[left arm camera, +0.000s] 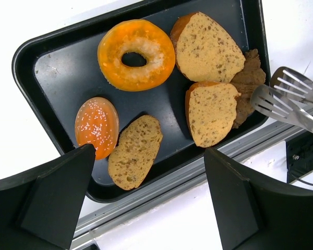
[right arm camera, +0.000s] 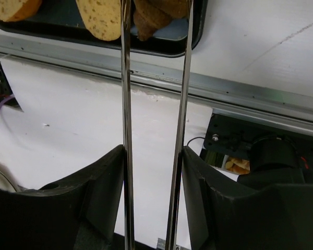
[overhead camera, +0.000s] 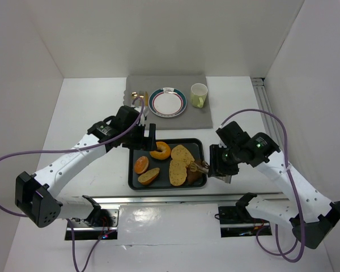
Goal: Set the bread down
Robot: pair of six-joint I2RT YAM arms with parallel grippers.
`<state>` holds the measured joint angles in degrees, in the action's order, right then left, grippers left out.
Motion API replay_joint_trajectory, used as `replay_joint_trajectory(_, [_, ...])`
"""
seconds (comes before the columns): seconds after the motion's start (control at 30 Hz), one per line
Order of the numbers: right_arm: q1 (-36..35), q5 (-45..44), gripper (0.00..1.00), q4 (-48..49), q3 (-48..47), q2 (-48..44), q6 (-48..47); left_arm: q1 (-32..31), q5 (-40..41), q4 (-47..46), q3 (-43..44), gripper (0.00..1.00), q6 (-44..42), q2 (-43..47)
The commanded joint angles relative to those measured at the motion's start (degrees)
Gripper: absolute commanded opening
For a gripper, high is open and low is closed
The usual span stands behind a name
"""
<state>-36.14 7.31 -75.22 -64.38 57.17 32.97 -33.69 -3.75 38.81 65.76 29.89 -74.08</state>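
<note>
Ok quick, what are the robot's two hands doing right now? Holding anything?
Left gripper: open, holding nothing.
Right gripper: closed on the metal tongs.

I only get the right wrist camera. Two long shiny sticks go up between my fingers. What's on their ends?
Observer: They're tongs with flat slotted tips, right by a dark brown piece at the right edge of the tray.
Operator: Is there a doughnut?
Observer: Yes, an orange ring doughnut lies in the tray's far half.
Operator: Where's a plate?
Observer: A plate sits on a grey mat beyond the tray, beside a cup.
</note>
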Motion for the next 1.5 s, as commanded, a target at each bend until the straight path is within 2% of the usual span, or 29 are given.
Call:
replay_joint_trajectory(0.0, [-0.42, -1.95, 0.53, -0.19, -2.25, -0.30, 1.39, 0.29, -0.82, -1.63, 1.13, 0.99, -1.41, -0.01])
replay_joint_trajectory(0.57, [-0.42, 1.92, 0.58, -0.19, 2.59, 0.14, -0.97, 0.29, -0.82, -2.16, 0.60, 0.99, -0.89, 1.04])
replay_joint_trajectory(1.1, [-0.42, 2.44, 0.59, 6.92, 3.74, 5.49, -4.06, 0.29, 0.32, -2.16, -1.07, 0.99, -0.89, 2.10])
replay_joint_trajectory(1.3, [-0.42, 0.08, 0.39, 4.83, -0.46, 6.03, -4.58, 0.29, 0.85, -2.16, -1.07, 0.99, -0.89, 3.15])
replay_joint_trajectory(1.47, [-0.42, -1.95, 0.35, 0.08, -7.42, 6.03, -3.97, 0.29, 1.90, -2.16, -1.07, 0.99, -0.89, 3.16])
